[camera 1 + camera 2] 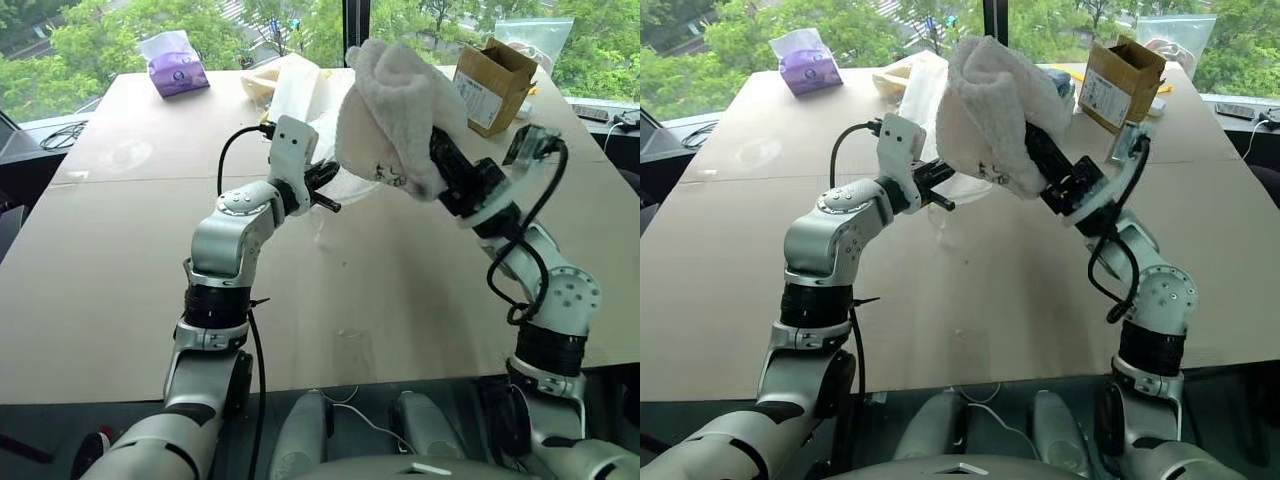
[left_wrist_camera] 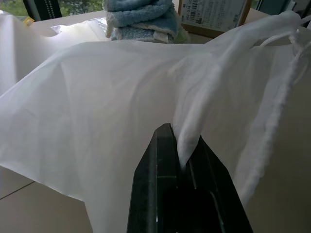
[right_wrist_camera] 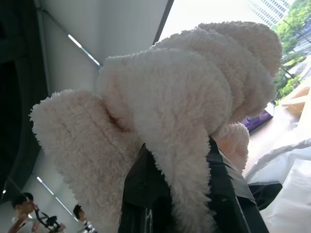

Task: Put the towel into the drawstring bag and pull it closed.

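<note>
**Towel lifted, bag pinched at the rim, nothing inside yet**

Right gripper raised above the table, jaws pressed together on the towel; cream fluff bunched over the black fingers and drooping on both sides, well clear of the tabletop; in the right wrist view, folds of pile draped over both fingers. Left gripper held level just beside and below the towel, jaws pinching a gathered fold of the drawstring bag; thin white fabric spreading away from the pinch and lying slack over the table behind; a white cord hanging alongside the pinched fold. Mouth of the bag not plainly open from any angle; cannot tell how wide the gap stands. Behind, on the far part of the table: a purple tissue pack, a cardboard box, a stack of blue towels.

Judged progress: towel picked up and bag rim gripped, so both pick-ups done; towel not yet in the bag; cords not yet pulled. Left to do, by this reading: open the mouth enough, lower the towel through it, let go, then take the cords and draw the mouth shut. Likely snag: slack fabric collapsing across the opening as the towel comes down.
</note>
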`<action>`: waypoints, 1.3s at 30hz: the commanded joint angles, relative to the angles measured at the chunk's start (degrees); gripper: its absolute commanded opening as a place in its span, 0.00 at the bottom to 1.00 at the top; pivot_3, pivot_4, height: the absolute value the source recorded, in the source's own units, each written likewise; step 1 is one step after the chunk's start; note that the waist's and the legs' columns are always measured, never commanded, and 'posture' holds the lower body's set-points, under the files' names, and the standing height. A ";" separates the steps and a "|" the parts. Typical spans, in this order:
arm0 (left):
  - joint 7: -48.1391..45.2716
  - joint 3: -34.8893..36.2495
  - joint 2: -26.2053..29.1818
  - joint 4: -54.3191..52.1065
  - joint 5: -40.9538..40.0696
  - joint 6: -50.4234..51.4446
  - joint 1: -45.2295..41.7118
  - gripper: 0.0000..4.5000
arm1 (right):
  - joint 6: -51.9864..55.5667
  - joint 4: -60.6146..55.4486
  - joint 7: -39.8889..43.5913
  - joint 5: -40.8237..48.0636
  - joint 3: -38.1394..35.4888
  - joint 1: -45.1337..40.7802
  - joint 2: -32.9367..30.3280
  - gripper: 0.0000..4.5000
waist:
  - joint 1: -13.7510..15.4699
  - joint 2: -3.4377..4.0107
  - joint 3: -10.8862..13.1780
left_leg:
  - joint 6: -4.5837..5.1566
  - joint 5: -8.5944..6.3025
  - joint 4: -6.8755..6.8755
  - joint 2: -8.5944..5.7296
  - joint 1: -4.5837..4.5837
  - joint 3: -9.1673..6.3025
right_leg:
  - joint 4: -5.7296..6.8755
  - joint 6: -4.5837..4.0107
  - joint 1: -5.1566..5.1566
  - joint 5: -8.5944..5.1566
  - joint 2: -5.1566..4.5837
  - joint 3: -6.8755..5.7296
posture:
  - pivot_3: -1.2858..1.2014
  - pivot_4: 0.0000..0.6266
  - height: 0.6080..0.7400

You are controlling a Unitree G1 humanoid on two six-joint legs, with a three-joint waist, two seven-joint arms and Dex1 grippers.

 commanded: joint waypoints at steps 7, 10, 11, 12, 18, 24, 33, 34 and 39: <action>3.58 11.46 -5.17 -4.25 -14.88 13.21 -3.84 0.00 | -6.90 7.29 2.97 -19.18 10.71 2.20 -1.06 0.01 | -0.04 0.00 0.00 | 0.00 0.00 0.00 0.00 0.00 0.01 | 0.00 0.00 -0.01 0.00 -0.01 -0.01 | 0.52 0.24 1.00; 3.87 13.61 -5.93 -5.61 -19.30 17.26 -4.09 0.00 | -6.56 7.87 2.94 -20.12 10.38 2.32 -1.33 0.01 | -0.05 0.00 0.00 | 0.00 0.00 0.01 0.00 -0.01 0.01 | 0.00 0.00 -0.01 0.00 -0.03 -0.01 | 0.52 0.24 1.00; 4.45 14.20 -6.73 -6.31 -20.51 17.59 -3.86 0.00 | -6.45 8.08 4.06 -20.99 10.98 2.57 -2.07 0.01 | -0.04 0.00 0.00 | 0.00 0.00 0.01 0.00 -0.01 0.02 | 0.00 0.00 -0.01 0.00 -0.03 0.00 | 0.52 0.24 1.00; 4.89 14.53 -7.51 -7.17 -21.87 18.29 -3.39 0.00 | -6.26 8.42 4.95 -21.67 11.46 2.79 -2.63 0.01 | -0.02 0.00 0.00 | 0.00 0.00 0.05 0.00 -0.01 0.01 | 0.01 0.00 0.00 0.00 -0.03 -0.01 | 0.52 0.24 1.00; 5.89 13.75 -9.03 -11.18 -26.50 21.37 -0.41 0.00 | -4.50 9.38 9.29 -23.45 13.34 2.12 -4.61 0.01 | -0.14 0.01 0.00 | -0.01 0.00 0.06 0.01 0.00 0.02 | 0.02 0.00 0.01 0.00 -0.01 0.00 | 0.52 0.24 1.00; 6.81 13.21 -9.36 -12.76 -30.20 24.14 1.68 0.00 | -4.87 12.27 7.98 -23.72 11.21 -2.94 -2.19 0.01 | -0.16 0.00 0.00 | -0.01 0.00 0.13 0.01 0.01 0.04 | 0.07 0.00 0.01 0.00 -0.01 0.02 | 0.52 0.24 1.00; 8.19 12.01 -9.29 -13.99 -33.72 25.56 4.28 0.00 | -6.51 14.30 5.27 -18.18 4.54 -8.45 4.95 0.01 | -0.04 0.01 0.00 | -0.01 0.01 0.16 0.01 0.01 0.04 | 0.12 0.00 0.00 0.00 -0.02 0.02 | 0.52 0.24 1.00; 8.30 11.98 -9.25 -13.88 -33.79 25.47 4.31 0.00 | -5.99 13.99 5.18 -16.38 3.22 -8.87 5.78 0.01 | -0.03 0.01 0.00 | -0.01 0.01 0.16 0.02 0.01 0.03 | 0.14 0.00 0.00 0.00 -0.02 0.01 | 0.52 0.24 1.00; 9.33 11.52 -9.05 -14.02 -35.12 25.19 4.91 0.00 | -3.08 12.52 3.18 -3.58 -3.85 -10.24 8.85 0.01 | 0.00 0.01 0.00 | -0.01 0.01 0.16 0.01 0.02 0.02 | 0.17 0.00 0.01 0.00 -0.03 0.00 | 0.52 0.24 1.00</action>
